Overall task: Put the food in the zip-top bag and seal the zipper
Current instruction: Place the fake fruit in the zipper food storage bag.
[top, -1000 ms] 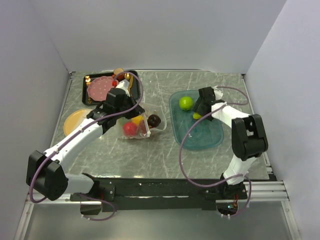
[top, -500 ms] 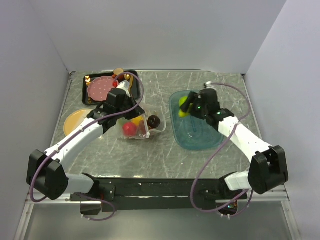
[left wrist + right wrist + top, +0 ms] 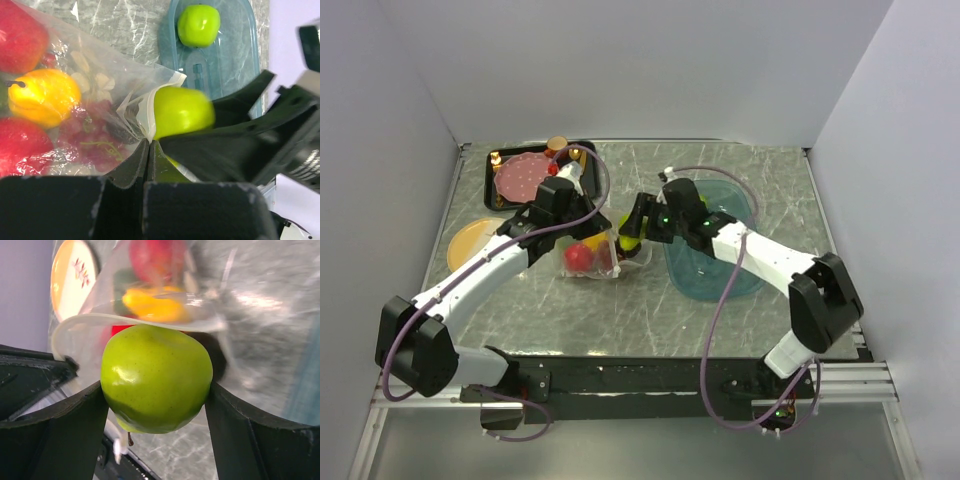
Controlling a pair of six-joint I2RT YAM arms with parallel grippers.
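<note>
While the left gripper [image 3: 149, 146] pinches the rim of the zip-top bag [image 3: 95, 75] to prop its mouth open, the right gripper [image 3: 156, 407] clamps a green apple [image 3: 156, 370] right at that opening, ready for insertion.

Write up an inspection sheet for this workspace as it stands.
Surface: grey marbled table.
Job's things: zip-top bag held open, red fruit, orange fruit and a dark bunch inside; green apple at its mouth; second green apple in teal tray.
Clutter: black tray with pink plate; orange disc.
Grippers: left gripper shut on the bag's rim; right gripper shut on the green apple.
Cables: purple cables loop along both arms.
Surroundings: white walls on three sides.
</note>
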